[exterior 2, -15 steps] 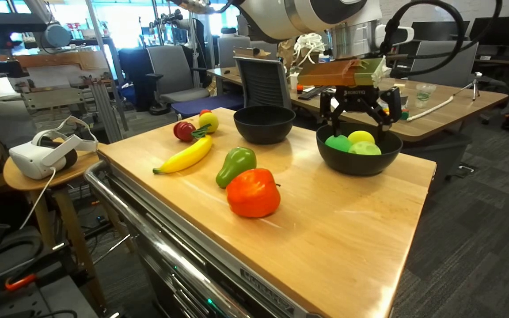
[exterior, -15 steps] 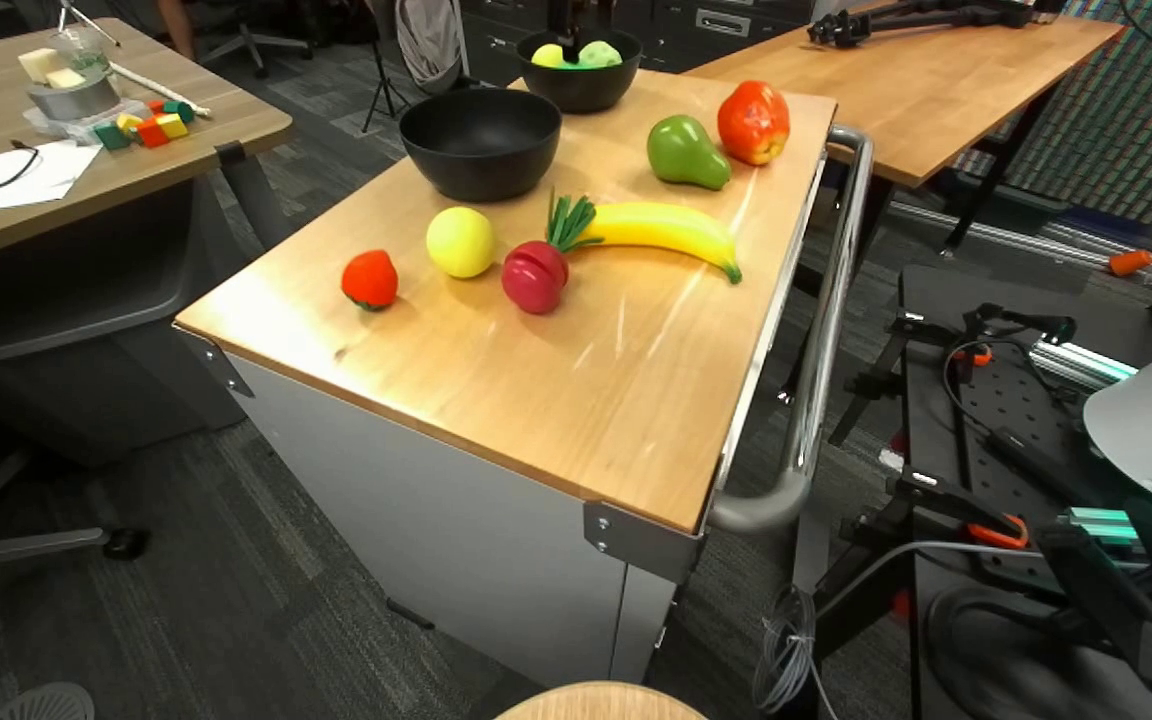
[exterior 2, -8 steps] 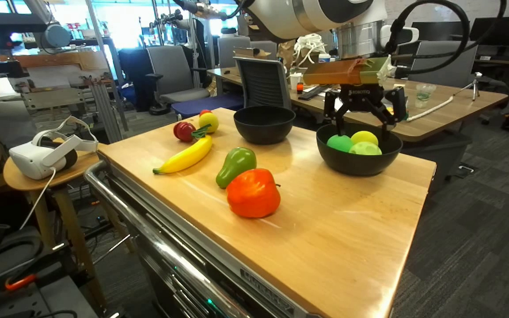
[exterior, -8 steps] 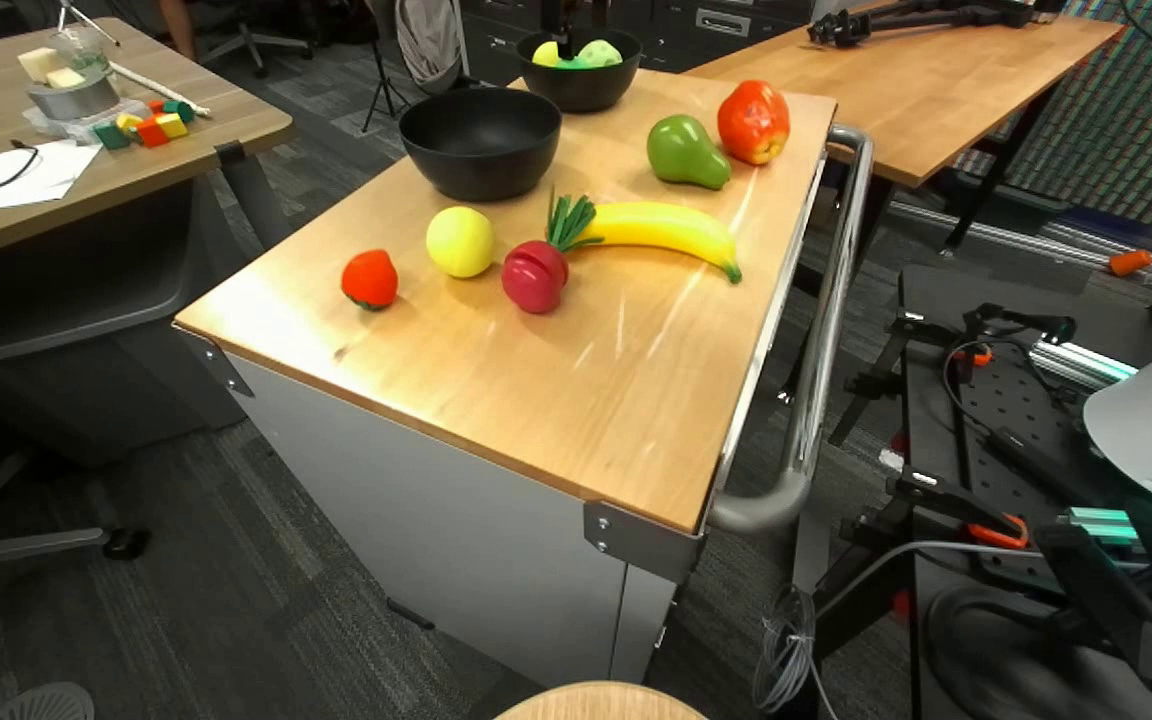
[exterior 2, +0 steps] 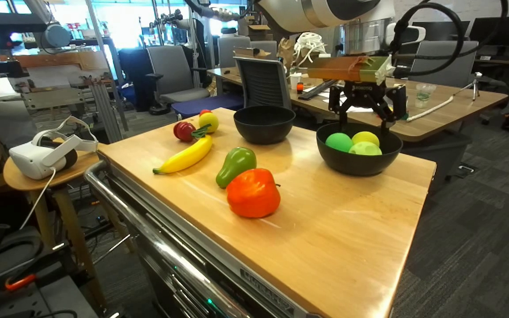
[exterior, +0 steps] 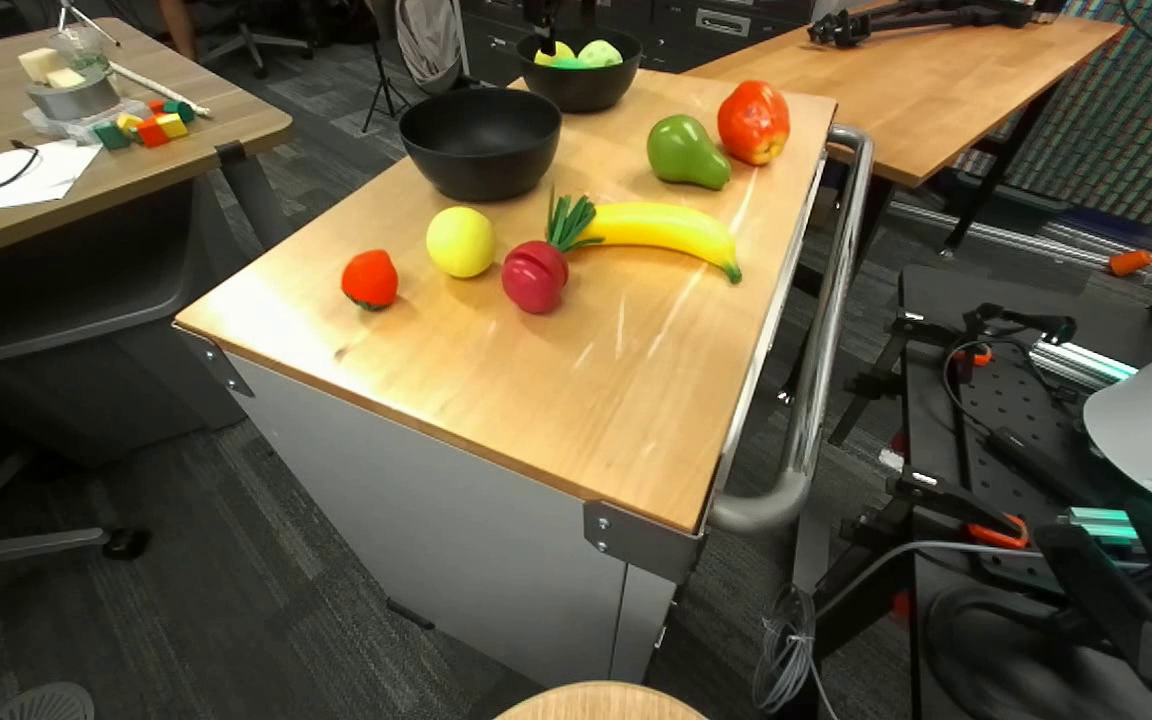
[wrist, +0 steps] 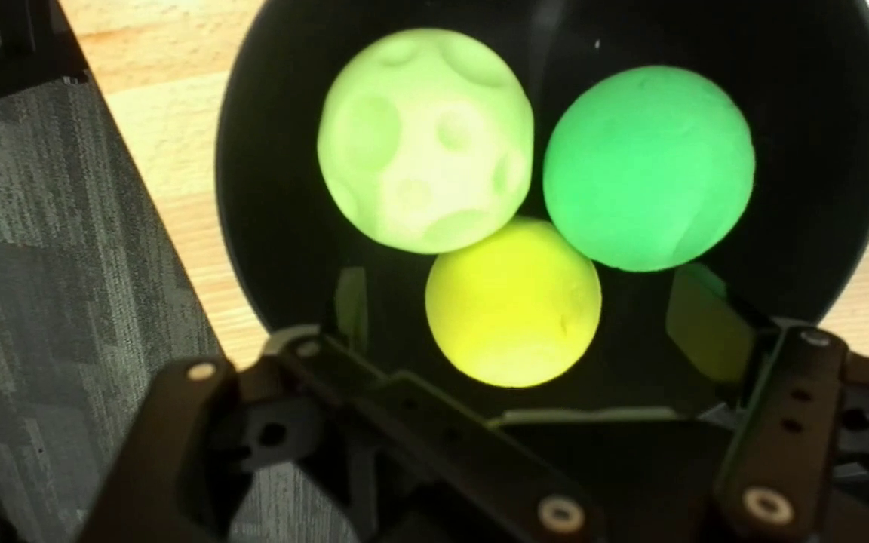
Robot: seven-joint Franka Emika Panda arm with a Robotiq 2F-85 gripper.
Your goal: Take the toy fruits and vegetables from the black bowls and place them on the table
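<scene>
"Where is the gripper point(wrist: 529, 320)?"

"It's at the black bowl point(exterior 2: 356, 166) that has three balls inside. Its two fingers point(wrist: 707, 326) point down, and they are spread wide apart."

"Which ball is it closest to?"

"The yellow ball point(wrist: 514, 317). In the wrist view it sits between the two fingers, with a dark gap on each side. I can't tell how deep the fingers go next to it."

"What about the other two?"

"The green ball point(wrist: 649, 170) and the pale green ball point(wrist: 427, 143) with dents are in that same bowl, just beside the yellow one. The green one is near a fingertip."

"And what is on the table point(exterior 2: 347, 229)?"

"The banana point(exterior 2: 186, 155), the green pear point(exterior 2: 237, 166) and the big orange pepper point(exterior 2: 253, 194) lie there, well apart from the gripper. A red toy point(exterior: 534, 280) with green leaves is just beside the banana. The second black bowl point(exterior 2: 264, 132) stands there too, apart from the first one."
</scene>
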